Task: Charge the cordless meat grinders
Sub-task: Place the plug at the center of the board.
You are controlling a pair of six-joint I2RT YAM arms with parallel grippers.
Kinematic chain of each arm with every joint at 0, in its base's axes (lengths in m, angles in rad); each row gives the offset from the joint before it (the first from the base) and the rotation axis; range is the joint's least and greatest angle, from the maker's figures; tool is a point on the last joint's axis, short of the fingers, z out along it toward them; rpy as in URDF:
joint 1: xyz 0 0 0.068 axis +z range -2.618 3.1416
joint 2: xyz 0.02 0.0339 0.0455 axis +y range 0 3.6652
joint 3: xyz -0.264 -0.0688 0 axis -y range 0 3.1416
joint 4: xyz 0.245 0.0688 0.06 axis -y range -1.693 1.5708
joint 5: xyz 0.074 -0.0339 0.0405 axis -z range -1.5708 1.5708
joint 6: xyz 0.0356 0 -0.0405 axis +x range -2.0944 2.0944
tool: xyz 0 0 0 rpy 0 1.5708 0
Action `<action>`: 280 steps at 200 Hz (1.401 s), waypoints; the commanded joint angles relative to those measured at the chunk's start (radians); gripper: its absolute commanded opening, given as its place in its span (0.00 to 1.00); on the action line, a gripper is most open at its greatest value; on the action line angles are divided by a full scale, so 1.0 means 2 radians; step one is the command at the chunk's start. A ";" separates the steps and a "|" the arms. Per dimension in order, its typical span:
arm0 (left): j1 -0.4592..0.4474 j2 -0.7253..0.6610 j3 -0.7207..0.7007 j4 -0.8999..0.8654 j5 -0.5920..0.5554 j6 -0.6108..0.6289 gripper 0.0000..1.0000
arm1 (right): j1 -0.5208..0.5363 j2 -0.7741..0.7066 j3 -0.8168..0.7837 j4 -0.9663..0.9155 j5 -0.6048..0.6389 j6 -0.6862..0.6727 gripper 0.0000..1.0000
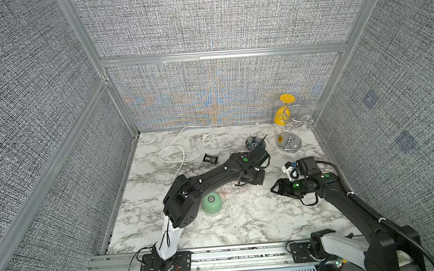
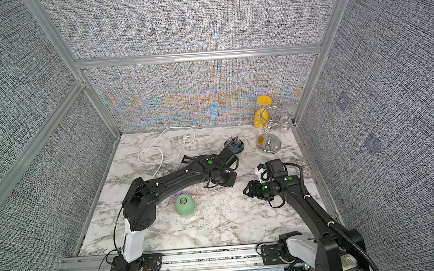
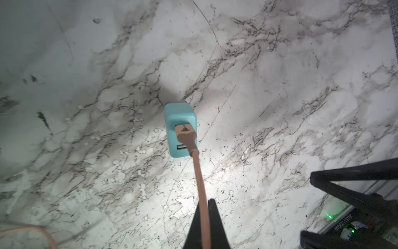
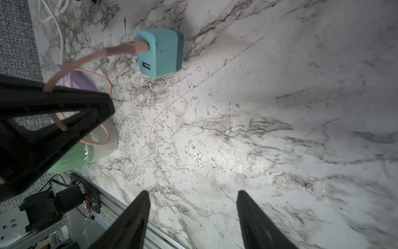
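Thing: grinder point(image 1: 211, 203), one small appliance, in both top views.
Look: mint-green dome with a round dark button, ringed, on its top; clear cup base point(image 4: 101, 151) shows in my right wrist view.
Pose: upright, button facing up.
Place: on the worktop point(image 1: 243, 225), toward the front, left of middle.
Cable: a pink cable point(image 4: 120, 49) loops past the clear base; I cannot tell if it is plugged in.

Tabletop point(image 1: 256, 225): marble-look, smooth, semi-gloss, fine scratches. Walls point(image 1: 215, 18): coarse grey woven cloth, matt. Frame rails point(image 1: 220, 54): brushed aluminium. Meat grinder point(image 1: 211, 203): mint plastic dome, satin; cup base clear plastic. Adapter point(image 3: 179, 120): teal plastic, smooth, matt. Cable point(image 3: 201, 183): pink, rubbery, matt. Stand base point(image 1: 289, 145): mirror chrome. Right fingers point(image 4: 133, 222): black matt plastic.
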 commanded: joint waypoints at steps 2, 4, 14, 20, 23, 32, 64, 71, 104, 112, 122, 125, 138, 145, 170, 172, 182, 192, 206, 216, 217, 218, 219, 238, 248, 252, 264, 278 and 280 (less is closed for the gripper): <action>-0.002 0.009 0.003 0.000 0.004 -0.015 0.00 | -0.004 -0.006 -0.007 -0.004 0.008 0.007 0.67; -0.002 0.009 0.002 -0.001 0.004 -0.015 0.00 | -0.005 -0.006 -0.007 -0.003 0.009 0.007 0.67; -0.002 0.009 0.002 -0.005 -0.002 -0.015 0.00 | -0.006 -0.006 -0.009 -0.001 0.010 0.008 0.67; -0.002 0.008 0.002 -0.007 -0.008 -0.014 0.00 | -0.007 -0.005 -0.009 0.000 0.009 0.008 0.67; -0.002 0.006 0.002 -0.008 -0.011 -0.014 0.00 | -0.007 -0.004 -0.009 0.001 0.009 0.008 0.67; -0.002 0.003 0.002 -0.010 -0.019 -0.011 0.00 | -0.007 -0.002 -0.008 0.003 0.008 0.008 0.67; 0.003 -0.003 0.005 -0.028 -0.037 0.000 0.06 | -0.007 0.012 0.002 0.011 0.004 0.008 0.67; 0.004 -0.004 0.005 -0.033 -0.038 0.003 0.07 | -0.007 0.016 0.004 0.014 0.003 0.008 0.67; 0.009 -0.013 -0.014 -0.039 -0.037 0.006 0.23 | -0.006 0.044 0.015 0.034 -0.009 0.010 0.67; 0.011 -0.018 -0.021 -0.037 -0.037 0.005 0.35 | -0.006 0.051 0.018 0.039 -0.013 0.011 0.67; 0.014 -0.026 -0.031 -0.030 -0.036 0.005 0.47 | -0.005 0.061 0.021 0.046 -0.018 0.011 0.67; 0.015 -0.027 -0.033 -0.027 -0.036 0.005 0.50 | -0.005 0.064 0.022 0.048 -0.018 0.012 0.67; 0.022 -0.029 -0.036 -0.025 -0.030 0.002 0.60 | -0.002 0.075 0.025 0.056 -0.023 0.014 0.67; 0.026 -0.028 -0.038 -0.021 -0.020 0.005 0.62 | 0.000 0.080 0.027 0.061 -0.026 0.014 0.67; 0.036 -0.011 -0.026 -0.015 0.007 0.032 0.65 | 0.009 0.107 0.036 0.074 -0.029 0.016 0.66; 0.036 -0.010 -0.024 -0.016 0.009 0.036 0.66 | 0.010 0.109 0.037 0.074 -0.029 0.016 0.66; 0.035 -0.004 -0.015 -0.022 0.010 0.052 0.67 | 0.012 0.115 0.040 0.076 -0.029 0.016 0.65; 0.034 0.002 -0.005 -0.032 0.011 0.067 0.67 | 0.012 0.117 0.039 0.077 -0.028 0.016 0.65; 0.028 0.007 0.004 -0.049 0.004 0.084 0.68 | 0.011 0.114 0.035 0.075 -0.020 0.014 0.64; 0.020 0.008 0.004 -0.057 -0.004 0.093 0.68 | 0.009 0.110 0.029 0.073 -0.019 0.015 0.64; 0.019 0.007 0.004 -0.058 -0.005 0.094 0.68 | 0.008 0.109 0.028 0.073 -0.019 0.015 0.64; 0.019 0.007 0.003 -0.058 -0.005 0.094 0.68 | 0.008 0.108 0.028 0.073 -0.019 0.015 0.64; 0.018 0.007 0.002 -0.058 -0.005 0.094 0.68 | 0.007 0.108 0.027 0.073 -0.019 0.015 0.64; 0.012 0.003 -0.027 -0.038 -0.002 0.087 0.70 | 0.001 0.090 0.002 0.073 -0.022 0.021 0.64; 0.009 0.003 -0.044 -0.021 0.002 0.080 0.71 | -0.002 0.076 -0.013 0.073 -0.024 0.026 0.64; 0.008 0.003 -0.050 -0.014 0.002 0.078 0.72 | -0.002 0.070 -0.019 0.072 -0.025 0.028 0.64; 0.003 0.006 -0.064 0.012 -0.003 0.074 0.73 | -0.002 0.049 -0.037 0.069 -0.026 0.034 0.66; -0.002 0.015 -0.064 0.032 -0.016 0.072 0.76 | -0.002 0.024 -0.054 0.064 -0.028 0.040 0.69; -0.003 0.016 -0.063 0.033 -0.018 0.072 0.76 | -0.002 0.021 -0.054 0.063 -0.028 0.041 0.69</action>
